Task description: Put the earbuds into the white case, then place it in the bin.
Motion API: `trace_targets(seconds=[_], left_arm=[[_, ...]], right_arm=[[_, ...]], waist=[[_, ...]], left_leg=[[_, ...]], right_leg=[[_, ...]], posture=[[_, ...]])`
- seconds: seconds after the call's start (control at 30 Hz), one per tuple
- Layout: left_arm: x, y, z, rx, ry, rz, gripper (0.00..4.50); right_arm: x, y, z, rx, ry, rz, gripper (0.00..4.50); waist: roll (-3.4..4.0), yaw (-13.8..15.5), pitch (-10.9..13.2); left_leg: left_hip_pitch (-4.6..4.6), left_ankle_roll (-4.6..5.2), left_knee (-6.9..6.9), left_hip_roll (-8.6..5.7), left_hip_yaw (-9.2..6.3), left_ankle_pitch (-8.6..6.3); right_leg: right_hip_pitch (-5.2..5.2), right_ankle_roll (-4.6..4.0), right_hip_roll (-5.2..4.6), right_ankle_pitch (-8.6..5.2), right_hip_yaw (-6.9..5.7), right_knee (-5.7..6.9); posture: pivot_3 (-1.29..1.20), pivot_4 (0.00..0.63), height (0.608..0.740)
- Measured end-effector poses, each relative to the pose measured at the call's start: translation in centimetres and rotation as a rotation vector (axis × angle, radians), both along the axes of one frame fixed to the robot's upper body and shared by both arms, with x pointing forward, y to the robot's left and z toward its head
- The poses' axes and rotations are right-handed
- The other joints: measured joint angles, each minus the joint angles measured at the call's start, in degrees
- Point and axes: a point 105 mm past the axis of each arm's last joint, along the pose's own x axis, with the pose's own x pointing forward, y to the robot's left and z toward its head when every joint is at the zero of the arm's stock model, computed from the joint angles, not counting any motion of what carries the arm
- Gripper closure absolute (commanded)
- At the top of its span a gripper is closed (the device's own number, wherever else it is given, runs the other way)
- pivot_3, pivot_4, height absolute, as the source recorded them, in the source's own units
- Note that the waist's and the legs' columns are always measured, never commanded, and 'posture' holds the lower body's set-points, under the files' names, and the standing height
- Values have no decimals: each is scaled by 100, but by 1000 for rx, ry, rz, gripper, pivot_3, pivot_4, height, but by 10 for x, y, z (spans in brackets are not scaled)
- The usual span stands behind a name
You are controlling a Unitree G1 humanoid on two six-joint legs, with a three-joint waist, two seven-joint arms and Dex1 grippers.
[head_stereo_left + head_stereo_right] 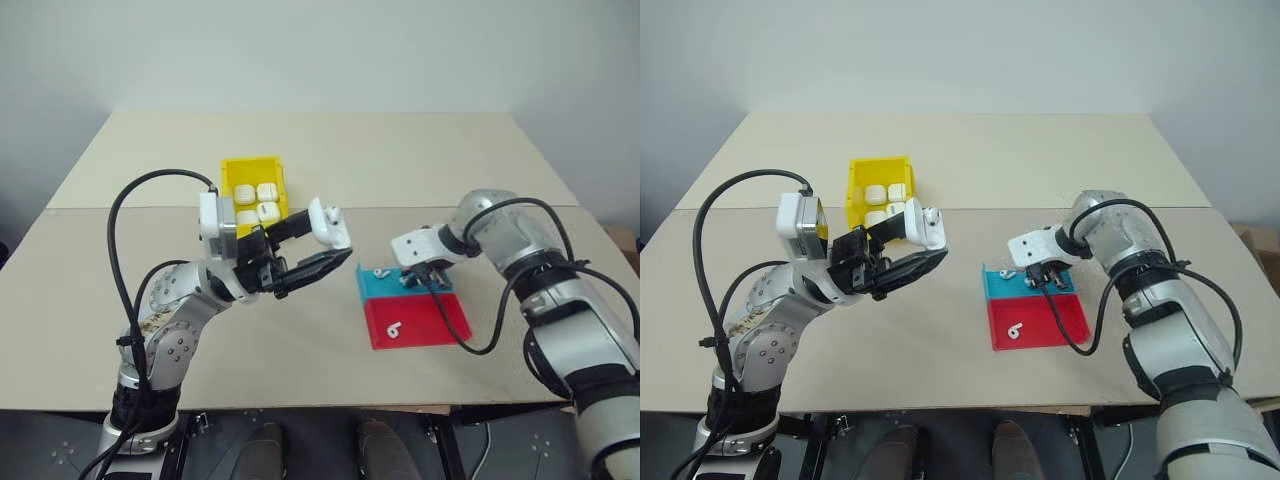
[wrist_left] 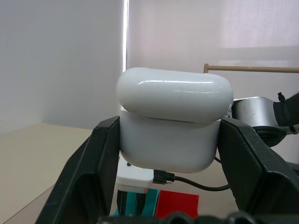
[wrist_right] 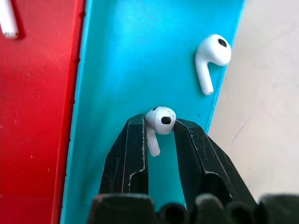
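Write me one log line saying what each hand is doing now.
left hand: shut on white case, held up | right hand: closing on earbud on blue tray

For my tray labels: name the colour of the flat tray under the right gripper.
Blue flat tray, clearest in the right wrist view, beneath the right gripper.

**Plain room, pale table**

A beige table (image 1: 300, 150) fills the middle, made of two tops meeting at a seam (image 1: 400, 207) that runs from 9 to 3 o'clock. Behind it, at 12 o'clock, stands a bare white wall (image 1: 320, 50) (evenly lit). A dark floor (image 1: 60, 440) shows along the near edge, from 5 to 7 o'clock.
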Motion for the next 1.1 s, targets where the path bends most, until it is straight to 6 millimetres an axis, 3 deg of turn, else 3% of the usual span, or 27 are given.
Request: trace_targets(seconds=[0.13, 0.23, 0.4, 0.57, 0.7, 0.83, 1.1], left_arm=[[5, -1, 5, -8, -8, -12, 1660], [6, -4, 10, -18, -20, -38, 1660], [11, -11, 11, -31, -13, -103, 1660], [16, -19, 13, -33, -7, -171, 1660], [17, -23, 14, -28, -7, -219, 1660], [18, -29, 17, -24, -12, -261, 1660], [21, -28, 16, -19, -3, -266, 1660]], right_arm=[[-14, -11, 39, 208, -42, -82, 3863], [-37, -3, 75, 498, -32, -107, 3863], [-86, 10, 122, 1077, 136, -114, 3863], [-121, 24, 162, 1428, 177, -93, 3863], [-138, 44, 172, 1525, 188, -103, 3863], [-146, 70, 167, 1506, 202, -118, 3863], [-135, 81, 158, 1464, 157, -192, 3863]], waist=[[8, 87, 5], [8, 139, 5], [6, 170, 6], [6, 148, 5], [7, 133, 5], [7, 136, 5], [7, 139, 5]], left_leg=[[-17, 1, 0, -2, -6, 0], [-16, 2, 0, 0, -8, -1], [-14, 2, 5, -4, -13, 0], [-14, 3, 6, -3, -10, 0], [-18, 3, 6, 0, -8, 0], [-20, 3, 6, -1, -6, 0], [-25, 3, 6, 2, -6, 0]], right_leg=[[-7, 2, -6, -1, -8, -7], [-3, 2, -6, -1, -9, -11], [6, 4, -5, -1, -14, -8], [6, 4, 7, -1, -8, -5], [1, 5, 15, -2, -5, -7], [0, 6, 15, -3, -4, -9], [-3, 6, 19, -3, -4, -13]], posture=[[0, 150, 740], [0, 150, 740], [0, 150, 740], [0, 150, 740], [0, 150, 740], [0, 150, 740], [0, 150, 740]])
